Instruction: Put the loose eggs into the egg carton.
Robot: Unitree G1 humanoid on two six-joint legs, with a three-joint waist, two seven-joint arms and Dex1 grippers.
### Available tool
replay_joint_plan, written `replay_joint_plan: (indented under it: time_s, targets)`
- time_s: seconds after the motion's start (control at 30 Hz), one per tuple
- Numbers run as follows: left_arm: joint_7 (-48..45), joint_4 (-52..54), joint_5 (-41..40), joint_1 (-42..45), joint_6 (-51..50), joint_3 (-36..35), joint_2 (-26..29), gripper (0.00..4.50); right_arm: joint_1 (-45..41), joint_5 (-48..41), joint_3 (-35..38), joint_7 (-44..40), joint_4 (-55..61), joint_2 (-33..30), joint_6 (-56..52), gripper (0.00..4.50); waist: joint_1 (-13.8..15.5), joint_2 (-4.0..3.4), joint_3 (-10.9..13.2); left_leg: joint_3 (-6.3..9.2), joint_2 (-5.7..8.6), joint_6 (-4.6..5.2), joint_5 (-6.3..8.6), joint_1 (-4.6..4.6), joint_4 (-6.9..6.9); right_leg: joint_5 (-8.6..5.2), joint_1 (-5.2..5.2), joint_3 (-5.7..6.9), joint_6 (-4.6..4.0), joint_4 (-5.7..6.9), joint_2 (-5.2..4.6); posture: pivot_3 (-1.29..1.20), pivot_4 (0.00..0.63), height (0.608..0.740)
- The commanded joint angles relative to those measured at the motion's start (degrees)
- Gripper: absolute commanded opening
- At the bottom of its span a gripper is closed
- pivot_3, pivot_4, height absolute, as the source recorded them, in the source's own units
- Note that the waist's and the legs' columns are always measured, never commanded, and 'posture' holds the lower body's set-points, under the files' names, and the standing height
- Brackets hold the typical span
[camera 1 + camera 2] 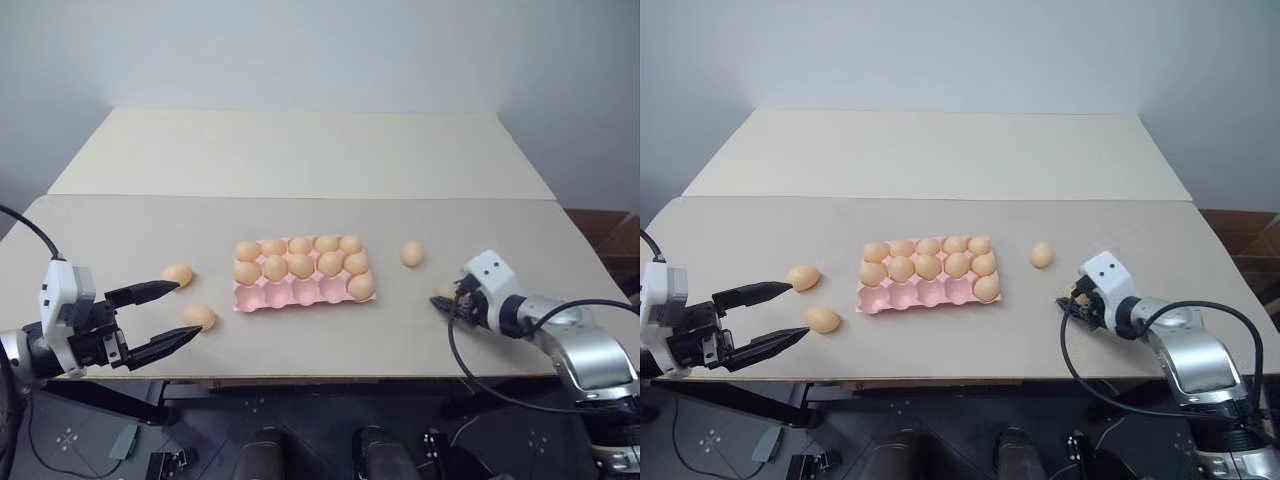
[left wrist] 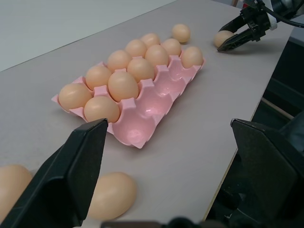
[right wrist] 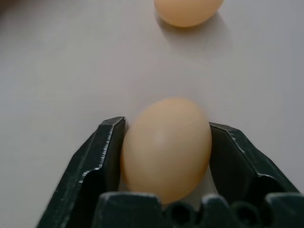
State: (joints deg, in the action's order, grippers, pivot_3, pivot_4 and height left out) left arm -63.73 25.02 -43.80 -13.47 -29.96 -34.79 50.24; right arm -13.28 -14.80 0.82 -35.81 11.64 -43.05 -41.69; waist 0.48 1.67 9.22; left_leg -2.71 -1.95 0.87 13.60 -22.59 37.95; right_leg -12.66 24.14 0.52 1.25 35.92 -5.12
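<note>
Now I see my right hand (image 3: 164, 142) closed on 1 loose egg (image 3: 166, 149): its 2 black fingers (image 3: 97, 161) press the egg from both sides, and the egg sits on the desk (image 1: 300, 150) near the right front edge. Just beyond it, another loose egg (image 1: 412, 253) lies on the desk, between my right hand and the egg carton (image 1: 290, 293), touching neither.

My left hand (image 1: 170, 315) hangs over the left front part of the desk with its fingers spread wide and nothing between them. 2 more loose eggs are near it: one (image 1: 178, 274) just past the tip of the upper finger, the other (image 1: 199, 316) close to the tip of the lower finger. I cannot tell if a fingertip touches either of them.

The pink carton lies flat in the middle of the desk, its long side along the front edge. Its 2 far rows are full, 5 eggs each, and the near row has 1 egg in the right corner cup (image 1: 361, 286). The other 4 cups of the near row are empty
</note>
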Motion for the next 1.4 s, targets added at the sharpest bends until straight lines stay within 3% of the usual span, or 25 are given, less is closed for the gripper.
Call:
replay_joint_plan:
  time_s: [0.03,0.2,0.37,0.5,0.6,0.73,0.77,0.97,1.1,1.4]
  targets:
    - [-0.38,1.5,0.02,0.14,1.18,-1.25,0.79,4.5,-3.3,-2.2,1.39,1.58,9.95,1.88,-2.2,2.29,-0.23,0.0,0.0,0.0,-0.01,0.0,0.0,0.0,0.0,0.0,0.01,0.0,0.0,0.0,0.01,0.0,0.15,0.74]
    - [-0.52,1.14,0.23,0.66,1.0,-0.85,1.12,4.5,-11.19,-3.43,-6.34,3.99,16.79,9.82,-7.48,2.29,-1.22,0.03,-0.02,0.04,-0.15,0.0,0.0,0.11,0.0,-0.03,0.0,-0.01,0.05,0.08,0.15,0.0,0.15,0.74]
    - [-0.86,1.0,0.4,1.49,0.78,-0.09,1.24,4.5,-17.52,-0.11,-16.88,5.51,14.33,17.08,-8.81,2.29,-1.1,0.04,-0.03,0.04,-0.47,-0.01,0.0,0.07,0.0,0.09,0.05,0.0,-0.23,0.07,0.45,0.0,0.15,0.74]
    - [-0.83,1.27,0.38,1.28,0.57,-0.56,1.17,4.5,-18.89,3.0,-21.9,5.69,11.46,18.15,-8.12,2.29,-0.95,0.05,-0.03,0.03,-0.49,-0.01,0.0,0.01,0.0,0.08,0.08,0.05,-0.29,0.04,0.46,0.0,0.15,0.74]
    - [-0.79,1.63,0.33,0.81,0.53,-0.88,0.96,4.5,-19.49,4.85,-22.59,6.93,9.95,18.91,-7.72,3.0,-1.11,0.05,-0.03,0.0,-0.5,-0.02,0.0,0.0,0.0,0.1,0.09,0.04,-0.31,0.01,0.46,0.0,0.15,0.74]
    - [-0.52,1.91,0.18,0.5,0.42,-1.03,0.85,4.5,-19.82,2.5,-17.14,7.38,14.14,20.0,-10.9,4.35,-1.18,0.05,-0.03,-0.02,-0.67,-0.02,0.0,0.0,0.0,0.14,0.13,0.03,-0.39,0.02,0.65,0.0,0.15,0.74]
    - [-0.52,1.95,0.19,0.36,0.45,-1.08,0.84,4.5,-19.61,1.74,-15.32,7.14,16.1,19.38,-12.03,4.47,-1.18,0.04,-0.03,-0.02,-0.72,-0.02,0.0,0.0,0.0,0.14,0.14,0.04,-0.42,0.03,0.7,0.0,0.15,0.74]
    - [-0.57,1.78,-0.01,0.17,0.39,-1.53,0.97,4.5,-14.71,-4.26,-1.55,3.97,24.95,12.74,-16.36,4.47,-0.81,0.04,-0.03,-0.01,-0.79,-0.03,0.01,0.02,-0.01,0.1,0.14,0.11,-0.51,0.05,0.73,0.0,0.15,0.74]
    - [-1.14,0.79,-0.25,0.54,0.2,-1.66,1.34,4.5,-5.02,-7.4,8.0,-2.41,23.3,7.35,-8.82,4.47,-0.48,0.07,-0.04,-0.05,-0.77,-0.08,0.04,0.03,-0.01,0.08,0.1,0.1,-0.51,-0.05,0.71,0.0,0.15,0.74]
    - [-4.03,-4.79,0.7,4.34,1.63,-0.05,2.31,4.5,7.03,-6.94,11.64,-14.63,12.87,1.45,12.53,4.47,-1.08,0.07,-0.04,-0.13,-0.86,-0.08,0.04,0.23,-0.01,-0.22,0.03,-0.01,-0.42,0.06,0.83,0.0,0.15,0.74]
